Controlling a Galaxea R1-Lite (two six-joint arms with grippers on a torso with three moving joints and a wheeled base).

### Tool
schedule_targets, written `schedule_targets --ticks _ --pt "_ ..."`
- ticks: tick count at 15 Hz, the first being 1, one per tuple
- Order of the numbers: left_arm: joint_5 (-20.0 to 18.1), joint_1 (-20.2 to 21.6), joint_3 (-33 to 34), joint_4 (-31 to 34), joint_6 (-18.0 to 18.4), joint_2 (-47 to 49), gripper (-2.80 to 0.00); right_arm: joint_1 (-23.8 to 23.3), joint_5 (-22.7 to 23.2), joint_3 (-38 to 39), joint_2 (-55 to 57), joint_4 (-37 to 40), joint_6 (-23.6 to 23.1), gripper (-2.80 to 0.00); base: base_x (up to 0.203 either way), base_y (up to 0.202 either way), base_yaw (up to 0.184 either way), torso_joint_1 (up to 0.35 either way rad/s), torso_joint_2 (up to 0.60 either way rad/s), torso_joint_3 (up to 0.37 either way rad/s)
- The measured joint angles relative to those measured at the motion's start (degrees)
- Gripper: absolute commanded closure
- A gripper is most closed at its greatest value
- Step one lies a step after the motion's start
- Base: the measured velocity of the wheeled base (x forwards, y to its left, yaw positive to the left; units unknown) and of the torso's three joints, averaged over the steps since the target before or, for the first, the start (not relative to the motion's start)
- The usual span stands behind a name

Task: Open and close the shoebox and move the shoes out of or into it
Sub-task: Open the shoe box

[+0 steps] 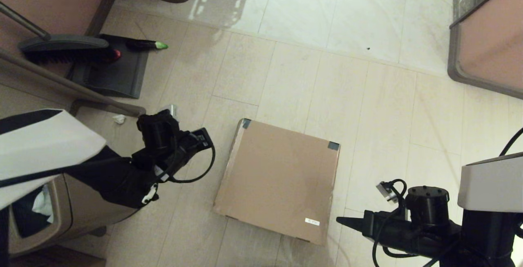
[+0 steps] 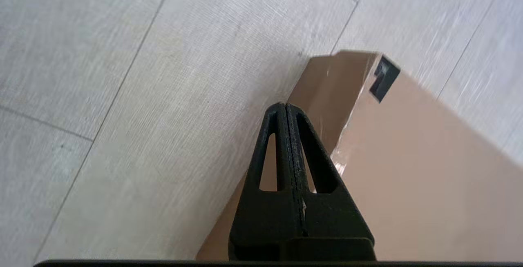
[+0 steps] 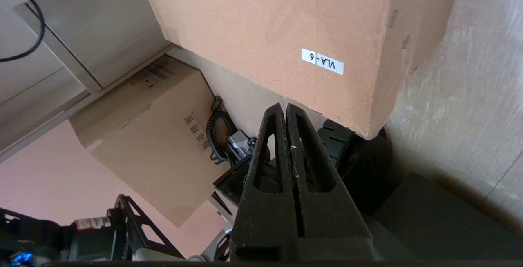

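The brown cardboard shoebox (image 1: pixel 282 177) sits on the tiled floor with its lid down flat. Dark tape (image 1: pixel 333 145) marks the two far lid corners, and a small white label (image 1: pixel 312 221) sits near the front right corner. My left gripper (image 2: pixel 284 105) is shut and empty, hovering just off the shoebox's (image 2: pixel 429 169) left side, short of the taped corner (image 2: pixel 384 78). Low at the shoebox's front right corner, my right gripper (image 1: pixel 340 219) is shut with nothing in it; from its wrist the label (image 3: pixel 322 61) shows above the tips (image 3: pixel 284 105). The shoes are out of view.
A brown trash bin (image 1: pixel 61 210) stands under my left arm. A broom and dustpan (image 1: pixel 110 71) lie at the far left beside a green-tipped object (image 1: pixel 161 45). A furniture corner (image 1: pixel 486 42) juts in at the far right. A paper scrap (image 1: pixel 119 119) lies on the floor.
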Motion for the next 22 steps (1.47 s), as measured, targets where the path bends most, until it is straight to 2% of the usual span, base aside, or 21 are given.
schedule_targets --ticks 2,3,6,8,10,15,16,18,21,22 --pt "0.6 0.4 0.2 0.4 -0.5 -0.4 0.0 0.1 -1.5 -0.5 0.7 0.2 -2.4 0.0 0.0 0.0 0.0 0.0 0.0 0.0" --pt "0.7 0.7 0.2 0.5 -0.5 -0.3 0.0 0.0 -4.0 -1.0 1.9 0.2 -5.4 0.0 0.0 0.0 0.0 0.0 0.0 0.0" --pt "0.9 1.0 -0.5 0.1 -0.6 2.0 0.0 0.0 -18.3 -5.3 8.9 -2.1 -20.2 0.0 0.0 0.0 0.0 0.0 0.0 0.0" --pt "0.9 1.0 -2.4 0.1 -0.6 4.5 0.0 0.3 -25.4 -9.5 11.8 -0.7 -25.9 0.0 0.0 0.0 0.0 0.0 0.0 0.0" --pt "0.7 1.0 -4.9 0.0 -0.6 7.0 0.0 0.9 -28.9 -13.1 13.0 3.2 -26.8 0.0 0.0 0.0 0.0 0.0 0.0 0.0" --pt "0.7 0.0 -6.7 0.6 -1.0 11.5 0.0 2.6 -29.4 -18.6 13.5 9.2 -27.3 0.0 0.0 0.0 0.0 0.0 0.0 0.0" --pt "0.9 -0.7 -6.4 1.2 -2.0 12.0 0.0 2.6 -29.4 -19.1 13.5 9.3 -27.3 0.0 0.0 0.0 0.0 0.0 0.0 0.0" --pt "2.1 -2.9 -6.1 4.6 -6.3 12.2 0.0 2.3 -29.4 -19.3 13.5 9.3 -27.2 0.0 0.0 0.0 0.0 0.0 0.0 0.0" --pt "4.5 -6.1 -7.7 10.3 -15.0 12.3 0.0 2.2 -29.4 -19.4 13.6 9.4 -27.1 0.0 0.0 0.0 0.0 0.0 0.0 0.0" --pt "4.5 -6.5 -8.0 10.6 -15.9 12.5 0.0 2.1 -29.4 -19.3 13.6 9.3 -27.0 0.0 0.0 0.0 0.0 0.0 0.0 0.0"
